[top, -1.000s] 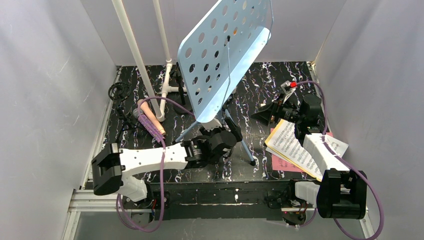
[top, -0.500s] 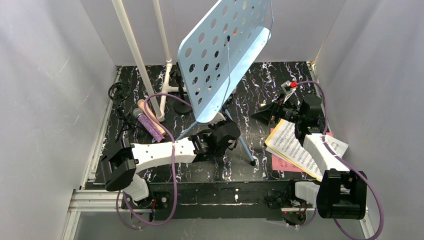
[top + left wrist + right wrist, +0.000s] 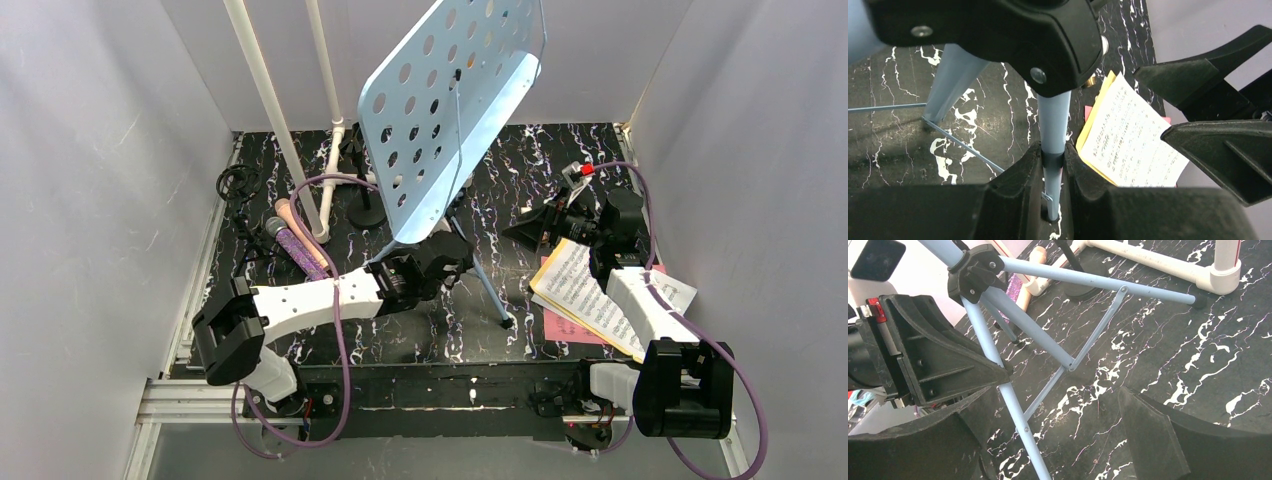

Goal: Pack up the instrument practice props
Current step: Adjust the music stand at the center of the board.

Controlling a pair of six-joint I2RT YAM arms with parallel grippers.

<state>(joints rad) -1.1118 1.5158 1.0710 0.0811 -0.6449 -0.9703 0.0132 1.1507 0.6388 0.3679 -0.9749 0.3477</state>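
Microphones [image 3: 298, 243] flat on the tabletop [image 3: 545, 160] at far left. Left gripper [image 3: 1053, 161] pinched on one blue stand leg [image 3: 1054, 122], below the tilted music rack [image 3: 450, 110]. Right gripper [image 3: 520, 232] spread wide, empty, near the sheet music [image 3: 585, 290]. Risk: top-heavy stand toppling or leg slipping under a sideways pull.

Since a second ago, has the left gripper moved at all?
Yes. The left gripper has shifted away from the table's near edge, toward the back wall, and has shut on the light-blue stand leg.
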